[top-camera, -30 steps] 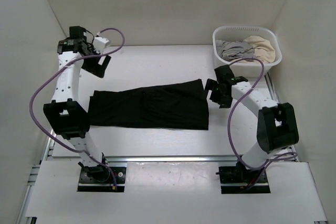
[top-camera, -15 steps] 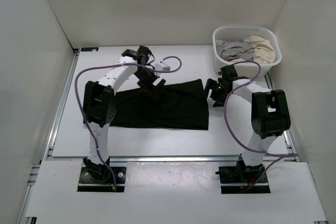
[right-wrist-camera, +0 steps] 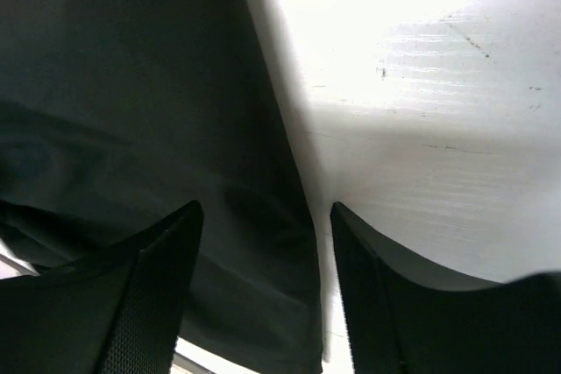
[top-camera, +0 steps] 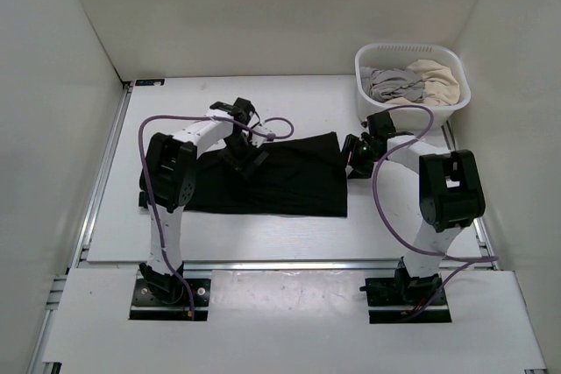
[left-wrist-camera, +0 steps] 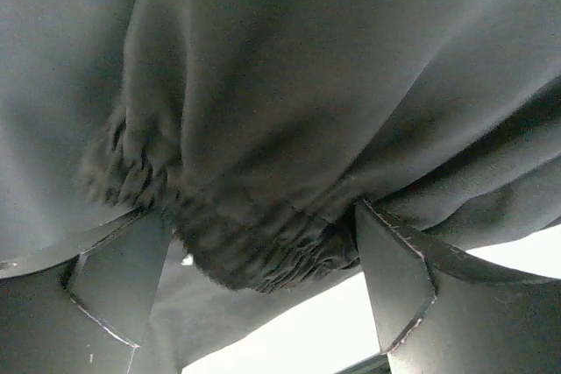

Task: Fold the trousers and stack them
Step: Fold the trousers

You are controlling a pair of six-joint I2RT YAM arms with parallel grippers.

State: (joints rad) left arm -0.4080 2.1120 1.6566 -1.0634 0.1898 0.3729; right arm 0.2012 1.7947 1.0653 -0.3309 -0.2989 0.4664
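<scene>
Trousers point(top-camera: 289, 177): black band lying flat at the middle of the table point(top-camera: 219, 234), long axis from 9 to 3 o'clock.
Left gripper point(top-camera: 243, 161): at the cloth's middle, jaws wide apart with bunched elastic point(left-wrist-camera: 254, 256) between them, nothing pinched.
Right gripper point(top-camera: 352, 153): at the 3 o'clock end, jaws apart astride the edge, nothing gripped.
Advice: take every layer in each bite; close both sides together and lift evenly.
Wrist views: show the gathers and the edge line, which the top view loses in black.

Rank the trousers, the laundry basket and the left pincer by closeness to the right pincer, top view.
1. The trousers, their right edge beside the right pincer.
2. The laundry basket, behind it, far right.
3. The left pincer, leftward, over the trousers.
</scene>
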